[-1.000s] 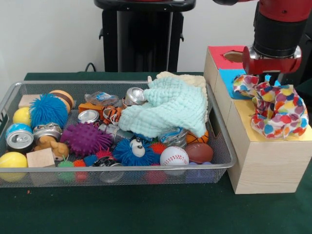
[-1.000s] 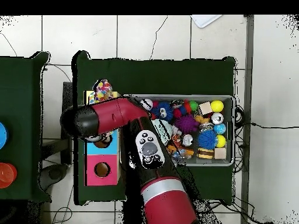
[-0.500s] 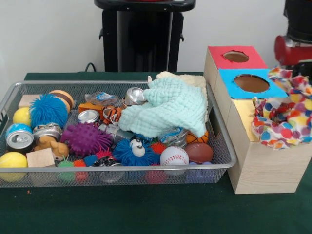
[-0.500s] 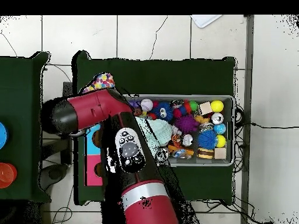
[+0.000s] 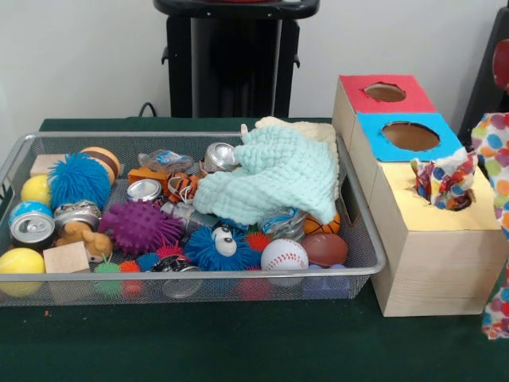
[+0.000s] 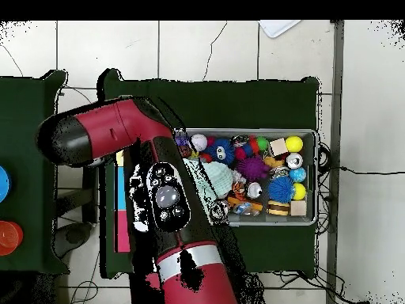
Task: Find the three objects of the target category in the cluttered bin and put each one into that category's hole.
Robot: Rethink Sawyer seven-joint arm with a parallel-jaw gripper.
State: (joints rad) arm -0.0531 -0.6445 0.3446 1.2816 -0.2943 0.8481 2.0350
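Front view: a spotted cloth [image 5: 444, 180] sits bunched in the yellow hole [image 5: 442, 193] of the wooden box [image 5: 425, 259]. More spotted fabric [image 5: 499, 199] hangs at 3 o'clock. The hand is closed.

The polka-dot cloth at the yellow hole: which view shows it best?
The front view. There the polka-dot cloth sticks partly out of the hole in the yellow-topped box, with more dotted fabric at the right edge. In the overhead view the red arm covers that box, so the cloth is hidden.

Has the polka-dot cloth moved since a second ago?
Yes. The polka-dot cloth now sits partly tucked into the hole of the yellow-topped box, having earlier been draped over that box's right end.
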